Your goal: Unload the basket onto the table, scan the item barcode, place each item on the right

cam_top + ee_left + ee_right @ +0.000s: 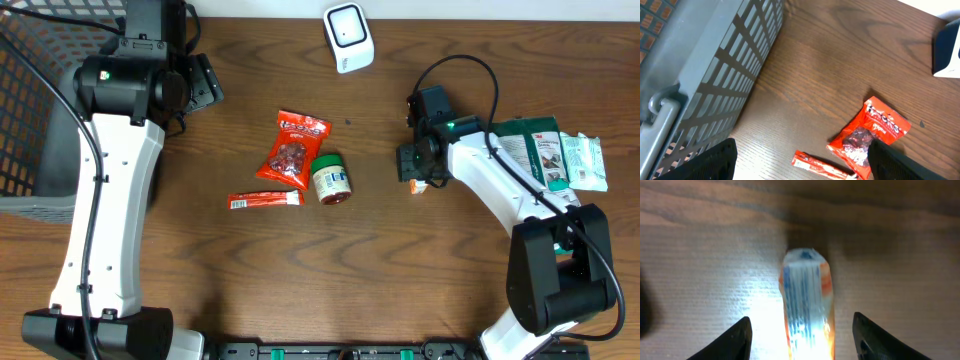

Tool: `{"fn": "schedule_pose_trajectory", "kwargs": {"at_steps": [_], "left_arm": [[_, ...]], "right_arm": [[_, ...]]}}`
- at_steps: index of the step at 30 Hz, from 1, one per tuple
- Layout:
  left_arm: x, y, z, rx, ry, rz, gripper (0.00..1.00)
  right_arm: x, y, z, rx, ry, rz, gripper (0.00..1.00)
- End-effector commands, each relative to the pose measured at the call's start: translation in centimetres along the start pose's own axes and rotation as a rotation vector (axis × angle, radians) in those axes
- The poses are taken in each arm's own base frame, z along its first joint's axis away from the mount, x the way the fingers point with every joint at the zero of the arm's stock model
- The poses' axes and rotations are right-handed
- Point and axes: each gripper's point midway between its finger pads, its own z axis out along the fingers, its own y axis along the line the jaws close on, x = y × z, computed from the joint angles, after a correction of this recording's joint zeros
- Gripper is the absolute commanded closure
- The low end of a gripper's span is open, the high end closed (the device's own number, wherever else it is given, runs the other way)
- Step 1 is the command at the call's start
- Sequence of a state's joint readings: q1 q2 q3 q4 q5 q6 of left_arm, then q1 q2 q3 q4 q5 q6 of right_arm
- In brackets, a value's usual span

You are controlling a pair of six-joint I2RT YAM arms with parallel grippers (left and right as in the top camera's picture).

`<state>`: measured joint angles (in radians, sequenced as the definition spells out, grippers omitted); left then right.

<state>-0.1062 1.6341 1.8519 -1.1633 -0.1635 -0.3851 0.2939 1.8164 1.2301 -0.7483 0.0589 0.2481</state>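
Right wrist view shows the small orange, white and blue sachet (806,295) lying flat on the dark wood-grain surface (700,255), straight between the fingers of my right end effector (801,337). Those fingers stand apart, with bare wood on both sides of the sachet, so nothing is clamped yet.

I judge this to be the pick-up step. To do it well I should stay centred over the sachet's long axis. I should then come down until the fingers (727,340) nearly meet the wood and close gently across its narrow width, so the thin pack neither buckles nor skids. I cannot tell which face carries the barcode, so I may have to turn it toward the white box-shaped scanner (348,37), well apart near the far edge.

My left end effector (205,88) hangs spread and empty beside the grey slotted plastic basket (40,110). Mid-surface lie a red snack pouch (293,150), a small green-lidded jar (330,179) just beside it, and a slim red stick pack (264,200). Green-and-white packets (550,150) sit at my right. Of the room, only a pale strip beyond the far edge shows.
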Motion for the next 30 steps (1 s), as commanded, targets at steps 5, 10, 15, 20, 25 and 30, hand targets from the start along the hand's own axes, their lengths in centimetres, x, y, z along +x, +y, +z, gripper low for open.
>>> {"fn": "schedule_pose_trajectory", "kwargs": {"at_steps": [5,10,15,20,25,30], "left_arm": [[-0.3,0.4,-0.9,0.0,-0.024,-0.001,0.16],[-0.3,0.4,-0.9,0.0,-0.024,-0.001,0.16],[-0.3,0.4,-0.9,0.0,-0.024,-0.001,0.16],[-0.3,0.4,-0.9,0.0,-0.024,-0.001,0.16],[-0.3,0.4,-0.9,0.0,-0.024,-0.001,0.16],[-0.3,0.4,-0.9,0.0,-0.024,-0.001,0.16]], "right_arm": [[1.1,0.1,1.4,-0.007,0.01,-0.026,0.54],[1.2,0.0,1.4,-0.006,0.011,-0.026,0.65],[1.2,0.0,1.5,-0.006,0.012,-0.026,0.61],[1.3,0.0,1.5,-0.005,0.015,-0.026,0.64],[1.1,0.1,1.4,-0.007,0.008,-0.026,0.84],[-0.6,0.4,-1.1,-0.026,-0.059,-0.022,0.99]]}}
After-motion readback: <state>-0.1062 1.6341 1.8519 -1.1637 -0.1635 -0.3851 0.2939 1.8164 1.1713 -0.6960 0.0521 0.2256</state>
